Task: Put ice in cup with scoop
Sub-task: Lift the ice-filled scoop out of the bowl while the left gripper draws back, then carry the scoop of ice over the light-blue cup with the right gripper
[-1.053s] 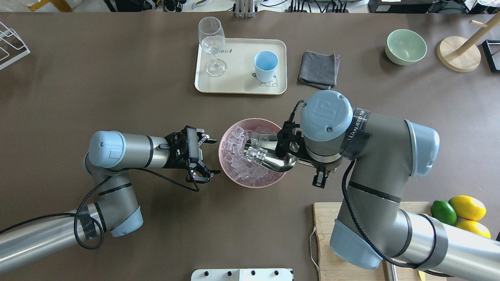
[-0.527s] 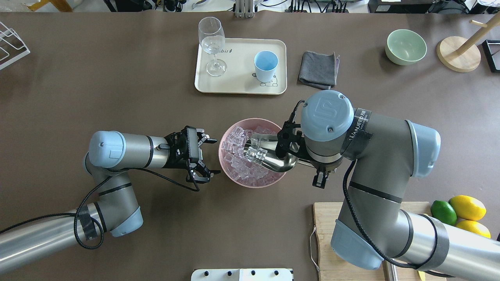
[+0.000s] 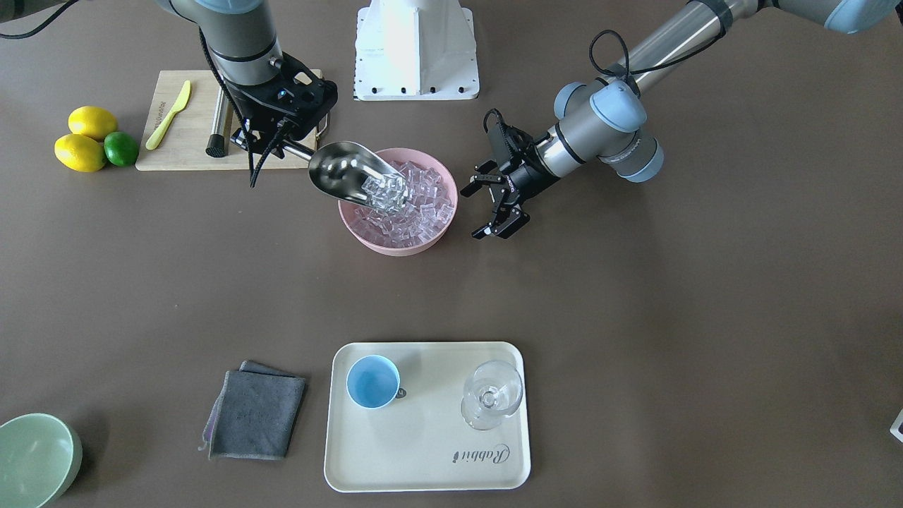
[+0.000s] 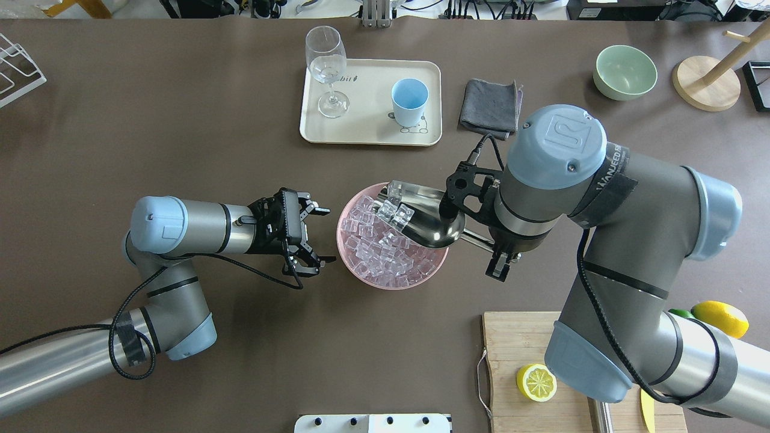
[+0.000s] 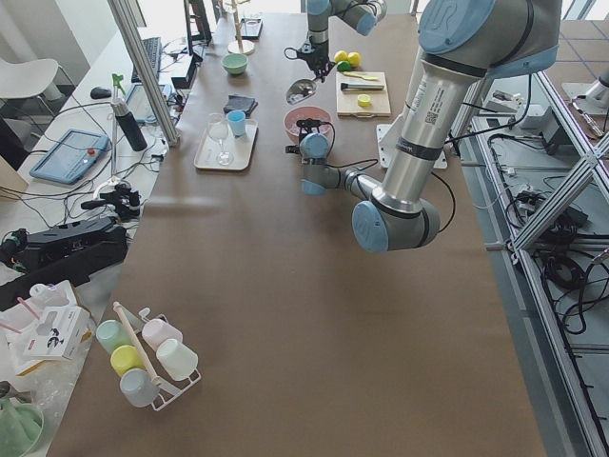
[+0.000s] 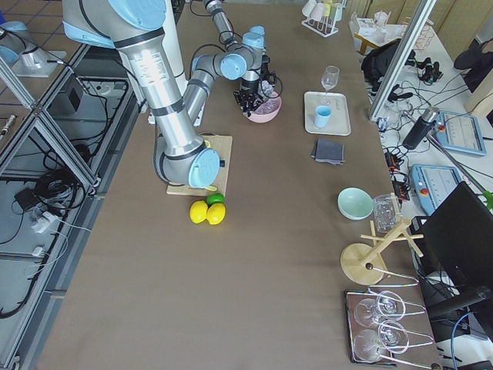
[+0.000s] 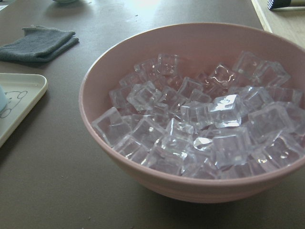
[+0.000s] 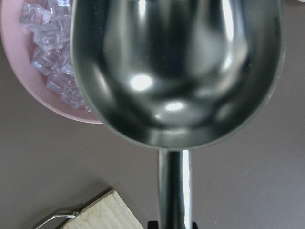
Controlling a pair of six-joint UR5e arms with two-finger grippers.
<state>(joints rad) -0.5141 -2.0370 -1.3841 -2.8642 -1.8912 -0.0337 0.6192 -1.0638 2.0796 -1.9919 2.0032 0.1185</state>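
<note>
Since 0.5 s ago, right arm rose and swung toward the tray side of the pink bowl [image 4: 355, 273], carrying the scoop [image 4: 430, 225] up with it. Left gripper [image 4: 319, 236] drew back slightly from the bowl.

Right gripper [image 3: 288, 141] was clamped on the scoop's thin handle. The scoop sat above the bowl's rim on the robot's right side, with its mouth over the bowl. A few cubes of ice [image 4: 394, 210] lay at the scoop's front lip; the rest of the ice filled the pink bowl.

Left gripper's fingers were spread, holding nothing, just beside the bowl on the robot's left and not touching it.

Cup [image 4: 409, 99] stood upright on the cream tray [image 4: 367, 135], well apart from the bowl, on the far side from the robot.

Lemon half [image 4: 537, 382] now showed on the cutting board [image 4: 511, 337], on the near right of the bowl.
</note>
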